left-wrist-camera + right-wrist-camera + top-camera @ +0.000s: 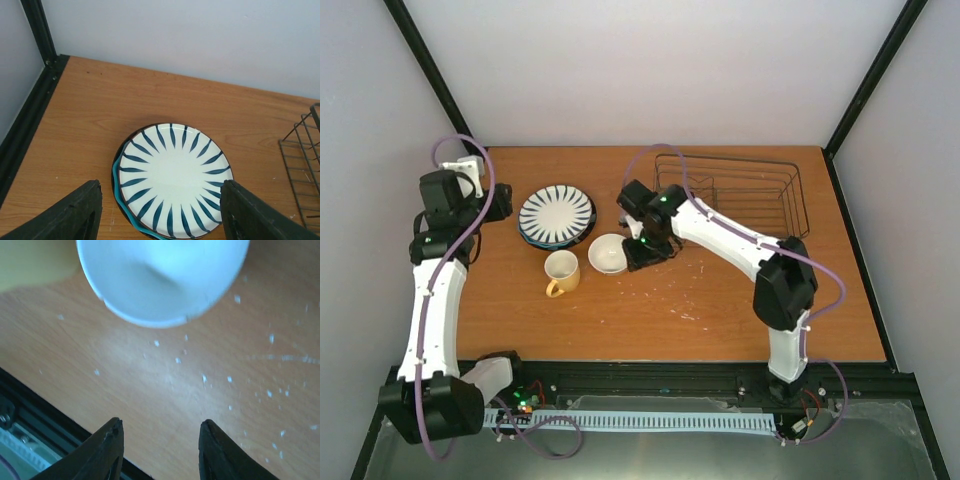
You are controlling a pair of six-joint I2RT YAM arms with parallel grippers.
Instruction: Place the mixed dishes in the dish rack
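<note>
The white plate with dark stripes (pixel 556 214) lies on top of the teal plate (pixel 118 186), whose rim peeks out at the left; the striped plate shows in the lower middle of the left wrist view (pixel 172 177). No orange-yellow plate shows. The small white bowl (pixel 608 253) and the pale yellow mug (pixel 561 272) stand in front of the stack. The dish rack (pixel 740 190) is at the back right and holds no dishes. My left gripper (pixel 504 205) is open and empty left of the plates, its jaws (pixel 161 187) spread wide. My right gripper (pixel 646 252) is open and empty just right of the bowl (pixel 160 275).
Black frame posts stand at the table's back corners (pixel 430 80). The rack's corner shows at the right of the left wrist view (pixel 302 170). White specks dot the wood near the right gripper (pixel 230 380). The table's front rail (pixel 30 405) shows in the right wrist view.
</note>
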